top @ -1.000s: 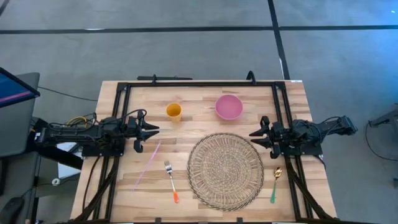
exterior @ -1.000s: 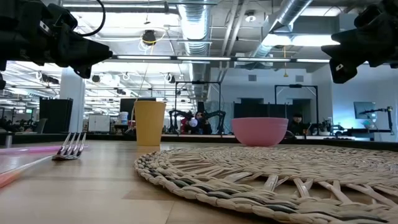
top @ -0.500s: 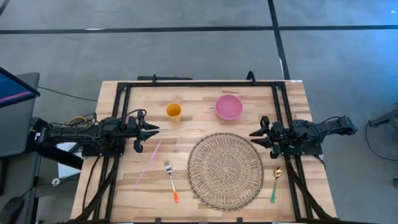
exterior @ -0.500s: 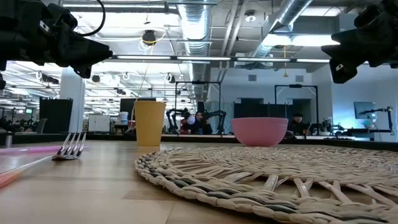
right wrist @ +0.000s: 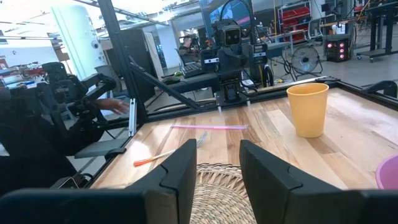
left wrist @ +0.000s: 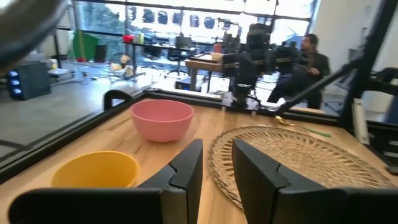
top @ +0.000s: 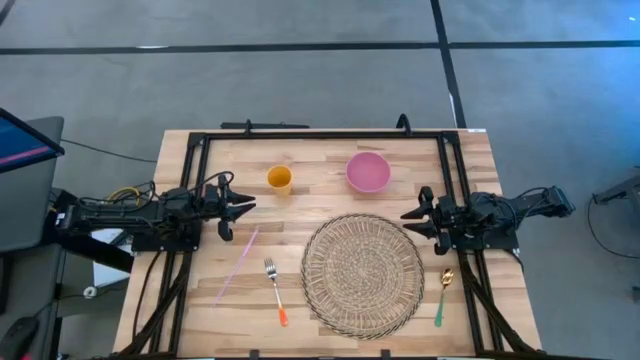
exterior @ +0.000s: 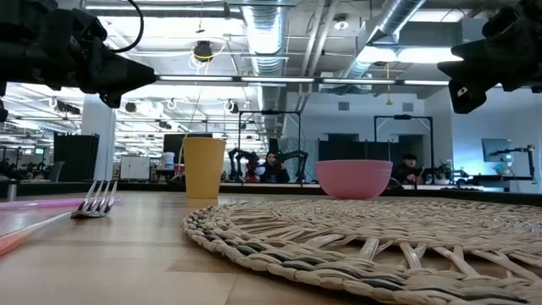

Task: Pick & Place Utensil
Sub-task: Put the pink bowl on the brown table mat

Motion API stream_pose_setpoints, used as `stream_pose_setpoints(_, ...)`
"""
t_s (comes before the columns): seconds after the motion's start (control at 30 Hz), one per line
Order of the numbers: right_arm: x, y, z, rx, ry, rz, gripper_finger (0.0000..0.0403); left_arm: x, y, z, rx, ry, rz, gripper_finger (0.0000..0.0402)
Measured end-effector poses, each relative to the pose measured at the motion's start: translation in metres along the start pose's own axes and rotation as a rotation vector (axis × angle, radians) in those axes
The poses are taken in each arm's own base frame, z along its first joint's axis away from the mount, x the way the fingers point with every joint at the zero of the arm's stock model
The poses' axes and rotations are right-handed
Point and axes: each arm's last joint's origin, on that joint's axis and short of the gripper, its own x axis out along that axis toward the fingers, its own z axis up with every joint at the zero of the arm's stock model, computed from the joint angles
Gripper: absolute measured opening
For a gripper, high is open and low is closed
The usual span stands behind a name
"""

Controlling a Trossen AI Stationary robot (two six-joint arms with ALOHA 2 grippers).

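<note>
- Wooden table (top: 330, 205): woven mat (top: 363, 273) near front edge.
- Fork (top: 274, 290), orange handle: left of mat.
- Green-handled spoon (top: 442, 294), right of mat: seen from high view only.
- Left gripper (top: 240, 208), right gripper (top: 411, 220): fingers apart, empty, at opposite side edges.

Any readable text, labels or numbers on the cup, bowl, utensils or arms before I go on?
None can be read.
Yellow cup: plain, no print.
Pink bowl: plain, no print.
Fork and spoon: no marks visible.
Background screens and equipment in the low view: too small and blurred to read.
</note>
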Motion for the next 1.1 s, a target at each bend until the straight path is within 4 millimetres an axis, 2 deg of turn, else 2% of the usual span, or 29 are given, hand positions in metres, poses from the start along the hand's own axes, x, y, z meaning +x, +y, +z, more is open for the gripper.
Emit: stream_pose_setpoints(1.1,0.0,0.0,0.0,0.0,0.0,0.0,0.0116,0.0,0.0007,0.0,0.0,-0.002,0.026,0.0088)
